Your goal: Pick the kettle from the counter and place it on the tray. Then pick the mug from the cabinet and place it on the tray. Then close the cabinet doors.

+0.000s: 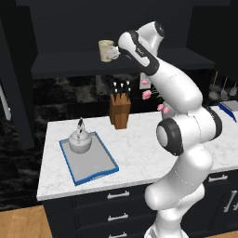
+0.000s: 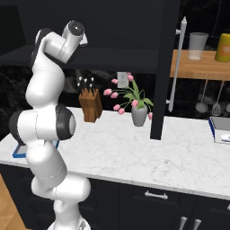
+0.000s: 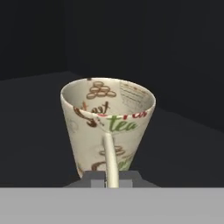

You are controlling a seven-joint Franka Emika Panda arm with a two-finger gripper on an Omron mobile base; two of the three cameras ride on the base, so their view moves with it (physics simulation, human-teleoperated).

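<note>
Arm [image 1: 186, 139]: rises tall, elbow bent, forearm reaching up and away.
Wrist: roughly level, tilt hard to judge.
Pincer [image 1: 113, 54]: fingertips [image 3: 97, 178] drawn together, clamped.

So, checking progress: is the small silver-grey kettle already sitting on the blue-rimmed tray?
Yes, the silver-grey kettle stands on the blue-rimmed grey tray.
</note>
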